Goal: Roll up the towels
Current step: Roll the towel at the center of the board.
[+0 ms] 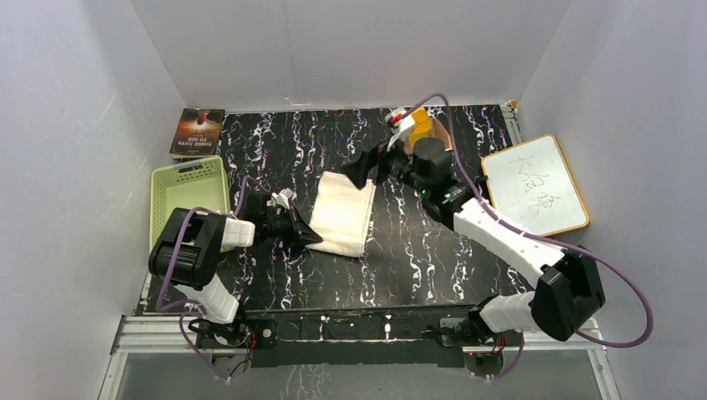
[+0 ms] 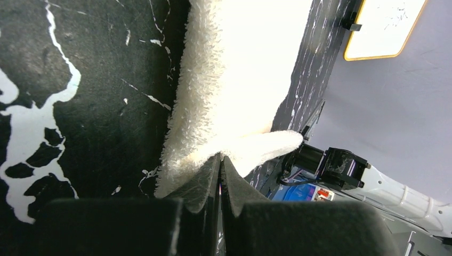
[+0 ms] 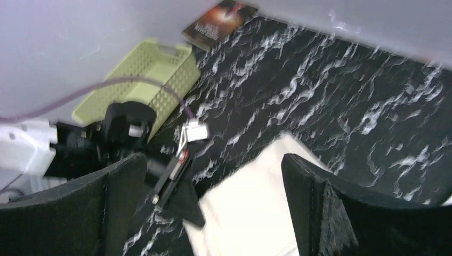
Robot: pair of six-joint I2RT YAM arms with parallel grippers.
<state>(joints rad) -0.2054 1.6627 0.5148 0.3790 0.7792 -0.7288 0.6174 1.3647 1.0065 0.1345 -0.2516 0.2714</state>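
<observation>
Cream-white towel (image 1: 343,215) was found lying flat near the middle of the desk (image 1: 275,283), apparently folded. Its near-left corner was pinched between the closed fingers of the left hand (image 2: 220,160), with the pile bunched up at the grip. The right hand (image 3: 213,208) was held with its fingers spread wide and holding nothing, well above the far-right part of the same cloth. It was not touching the cloth. A brown-and-orange towel (image 1: 427,125) was partly seen behind the right arm at the far side of the desk, not yet rolled.

The step was judged to be the start of the first roll. For a good roll, a second grip would be needed on the same edge as the first, so that the edge could be turned over evenly. The right hand would best be lowered fully onto the cloth before being closed, so that only one layer's edge was caught. The cloth should be kept low on the desk and the turn kept tight, since a lifted or skewed edge would likely give a loose, cone-shaped roll.
</observation>
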